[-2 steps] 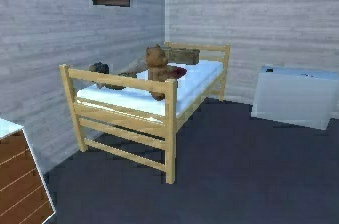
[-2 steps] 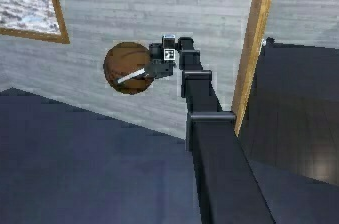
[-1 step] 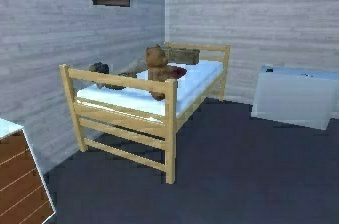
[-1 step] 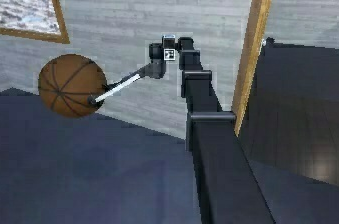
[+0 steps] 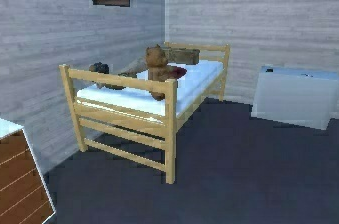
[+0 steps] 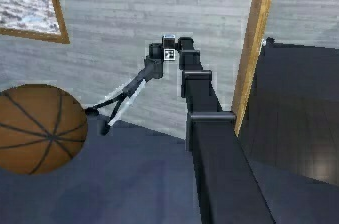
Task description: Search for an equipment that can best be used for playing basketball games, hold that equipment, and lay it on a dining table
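Your gripper (image 6: pixel 103 116) holds the basketball (image 6: pixel 32 128), hanging off its fingertips toward the arm side view's left (grip unreadable).

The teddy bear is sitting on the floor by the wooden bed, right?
Not quite. The forward view shows the teddy bear sitting on top of the wooden bed, not on the floor beside it.
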Robot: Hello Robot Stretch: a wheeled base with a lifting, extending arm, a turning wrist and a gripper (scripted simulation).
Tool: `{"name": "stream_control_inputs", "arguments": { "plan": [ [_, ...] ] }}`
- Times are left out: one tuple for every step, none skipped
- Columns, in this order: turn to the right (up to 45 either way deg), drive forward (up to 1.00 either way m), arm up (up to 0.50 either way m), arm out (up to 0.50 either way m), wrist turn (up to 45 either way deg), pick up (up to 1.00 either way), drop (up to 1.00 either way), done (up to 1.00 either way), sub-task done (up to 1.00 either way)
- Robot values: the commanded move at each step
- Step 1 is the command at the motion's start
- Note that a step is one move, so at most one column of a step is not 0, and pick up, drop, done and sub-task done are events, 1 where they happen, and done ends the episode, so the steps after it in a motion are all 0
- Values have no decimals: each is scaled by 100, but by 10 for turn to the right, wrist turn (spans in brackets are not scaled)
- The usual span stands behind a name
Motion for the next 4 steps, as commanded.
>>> {"name": "stream_control_inputs", "arguments": {
  "plan": [
    [0, 0, 0, 0, -30, 0, 0, 0, 0],
    [0, 0, 0, -48, 0, 0, 0, 0, 0],
    [450, 0, 0, 0, 0, 0, 0, 0, 0],
    [450, 0, 0, 0, 0, 0, 0, 0, 0]
  ]
}}
